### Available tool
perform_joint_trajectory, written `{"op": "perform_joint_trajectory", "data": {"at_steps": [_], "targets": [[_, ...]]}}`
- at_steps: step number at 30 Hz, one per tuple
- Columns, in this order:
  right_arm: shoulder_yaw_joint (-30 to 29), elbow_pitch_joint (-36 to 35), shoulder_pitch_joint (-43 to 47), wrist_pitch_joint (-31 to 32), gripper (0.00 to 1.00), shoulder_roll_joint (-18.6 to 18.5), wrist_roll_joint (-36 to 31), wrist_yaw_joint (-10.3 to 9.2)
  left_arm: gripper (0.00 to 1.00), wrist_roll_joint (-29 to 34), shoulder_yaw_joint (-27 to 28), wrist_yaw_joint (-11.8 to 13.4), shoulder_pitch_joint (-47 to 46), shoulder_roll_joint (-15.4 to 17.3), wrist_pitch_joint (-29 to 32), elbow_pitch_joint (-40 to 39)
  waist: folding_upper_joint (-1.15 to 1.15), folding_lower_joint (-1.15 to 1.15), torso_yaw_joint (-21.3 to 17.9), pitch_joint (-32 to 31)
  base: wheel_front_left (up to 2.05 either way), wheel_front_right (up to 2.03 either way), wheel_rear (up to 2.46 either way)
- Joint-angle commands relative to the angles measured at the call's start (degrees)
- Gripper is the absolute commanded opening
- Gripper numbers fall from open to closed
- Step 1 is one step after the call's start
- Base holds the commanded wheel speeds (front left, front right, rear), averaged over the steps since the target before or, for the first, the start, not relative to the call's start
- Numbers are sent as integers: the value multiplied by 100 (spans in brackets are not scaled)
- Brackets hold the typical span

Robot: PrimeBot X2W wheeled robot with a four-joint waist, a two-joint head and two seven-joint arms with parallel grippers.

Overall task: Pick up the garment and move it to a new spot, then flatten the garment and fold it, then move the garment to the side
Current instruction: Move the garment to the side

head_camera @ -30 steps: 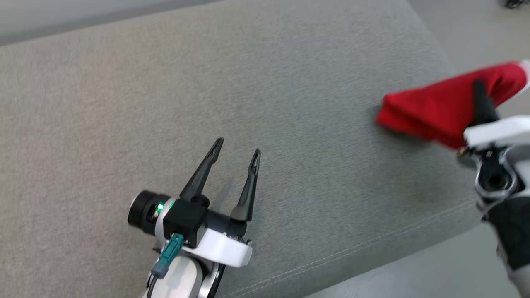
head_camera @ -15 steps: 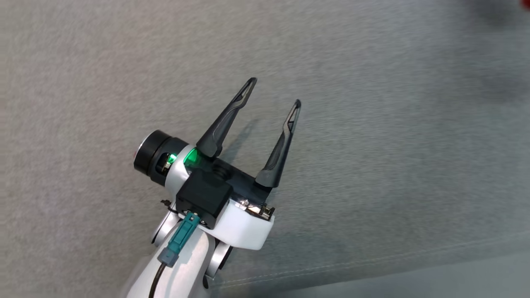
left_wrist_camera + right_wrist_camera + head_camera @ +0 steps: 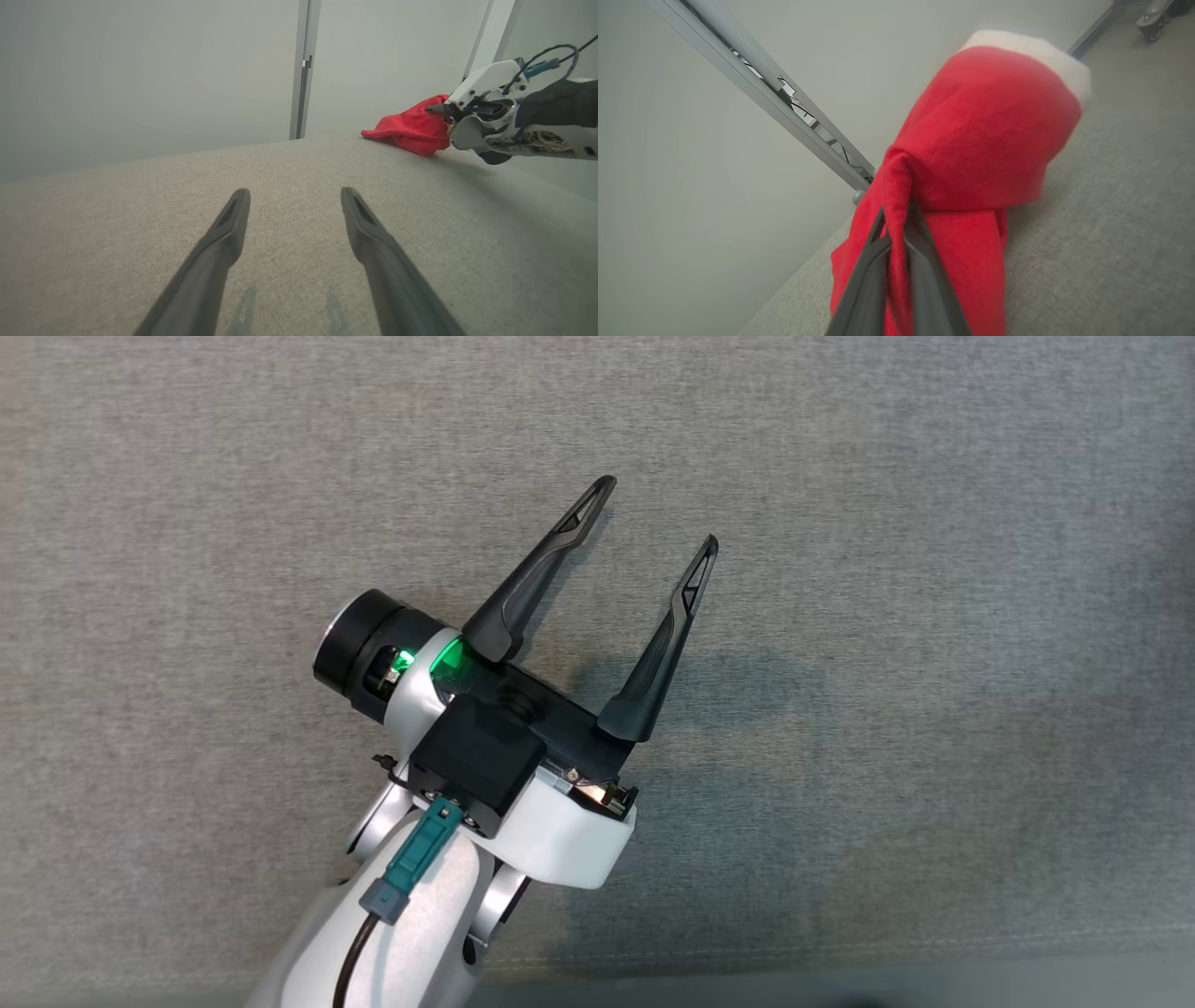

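**Red garment held in right fingers at the cushion's far corner**

The red, white-trimmed garment [image 3: 985, 140] hangs bunched from the right gripper [image 3: 896, 224], whose fingers are closed tight on a fold. Its lower part seems to rest on the grey cushion [image 3: 1111, 233]. A second ago it sat at the right of the head view. The camera has since swung onto the left gripper [image 3: 658, 513], fingers wide apart, holding nothing. The move looks unfinished. A metal post [image 3: 303, 70] stands behind, and the cushion's edge is close.
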Motion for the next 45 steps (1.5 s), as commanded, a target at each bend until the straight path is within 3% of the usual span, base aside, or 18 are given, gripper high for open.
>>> {"op": "perform_joint_trajectory", "data": {"at_steps": [1,13,23,25,26,40,45], "targets": [[8,-122,107,-34,0,-92,-66,2,100,25,112,-18,-97,43,37,-139,0,0,-85,32,0,0,0],[-283,-33,557,-34,0,91,-225,2,100,-17,228,51,-136,216,119,-149,0,0,-618,-149,0,0,0],[-521,671,581,-34,0,129,-613,2,100,-56,174,61,-159,243,148,-154,0,0,-673,-240,0,0,0],[-598,786,563,-34,58,130,-687,2,100,-65,161,63,-165,242,142,-155,0,0,-653,-247,0,0,0],[-631,819,559,-34,98,130,-733,2,100,-69,157,66,-166,244,137,-153,0,0,-646,-254,0,0,0],[-712,1137,1143,-34,100,-75,-1928,2,100,-263,213,198,37,228,-45,73,0,0,-719,-887,0,0,0],[-610,402,1467,-34,100,99,-2390,2,100,-384,371,404,255,203,-141,248,0,0,-760,-1303,0,0,0]]}}
